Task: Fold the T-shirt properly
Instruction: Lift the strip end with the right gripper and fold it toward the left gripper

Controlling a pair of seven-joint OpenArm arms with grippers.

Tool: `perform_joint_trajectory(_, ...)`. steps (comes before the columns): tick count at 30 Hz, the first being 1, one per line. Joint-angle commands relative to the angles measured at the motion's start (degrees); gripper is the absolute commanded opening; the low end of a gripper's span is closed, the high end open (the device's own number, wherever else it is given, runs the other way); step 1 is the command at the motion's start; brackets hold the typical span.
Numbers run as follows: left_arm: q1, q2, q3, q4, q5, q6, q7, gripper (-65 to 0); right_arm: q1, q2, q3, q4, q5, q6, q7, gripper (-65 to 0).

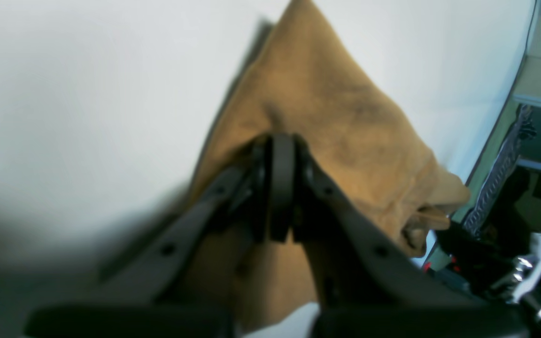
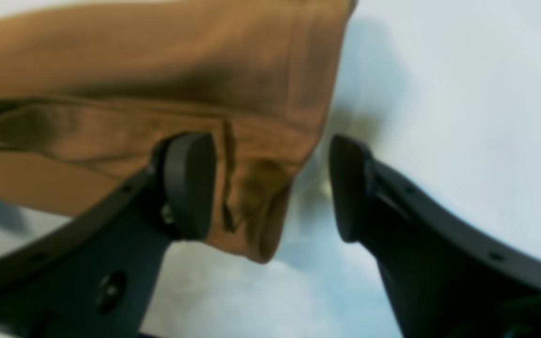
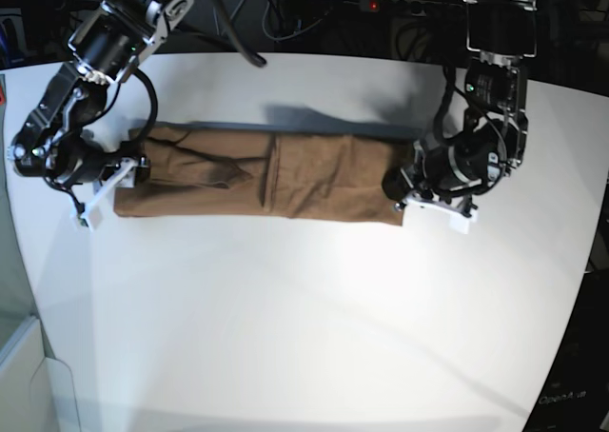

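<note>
From the base view I saw the T-shirt (image 3: 271, 177) lying as a long, narrow tan band across the upper half of the white table (image 3: 314, 327), running from the left of the frame to right of centre; a vertical crease crossed it near its middle. The left gripper (image 3: 407, 189) sat at the band's end on the frame's right, and the right gripper (image 3: 128, 170) at the end on the frame's left; from that height I could not tell how either pair of jaws stood.

The left wrist view settled one of them; there the left gripper (image 1: 277, 188) had its pads pressed together with the T-shirt (image 1: 327, 112) bunched around and behind them, the cloth rising to a peak at the top centre of the frame; the pinch itself was blurred, but fabric lay on both sides of the closed tips.

The right wrist view showed what the base view hid; the right gripper (image 2: 270, 185) was spread wide, one pad in front of the folded T-shirt (image 2: 181, 70) edge at centre left, the other over bare table (image 2: 463, 94) on the right; the cloth's corner hung between them.
</note>
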Motion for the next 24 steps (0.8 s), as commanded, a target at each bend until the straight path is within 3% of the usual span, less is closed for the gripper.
perform_joint_trajectory(1,0.53,-1.0,-0.07,-0.25,4.45,2.55,0.3,-62.8,1.14,0.89,-0.07,-0.39,0.62,0.14,0.4,-28.7)
perform_joint_trajectory(11,0.53,-1.0,-0.07,-0.25,4.45,2.55,0.3,-62.8,0.87,-0.16,-0.16,-1.36,0.62,0.14,1.68,-30.8)
perform_joint_trajectory(18,0.53,-0.92,-0.07,-0.25,4.45,2.55,0.3,-62.8,1.14,-1.57,-0.42,-1.36,0.62,0.14,1.68,-55.3)
perform_joint_trajectory(24,0.53,-0.92,-0.07,-0.25,4.45,2.55,0.3,-62.8,2.1,-1.39,-0.6,-1.1,0.36,0.14,1.76,-61.7)
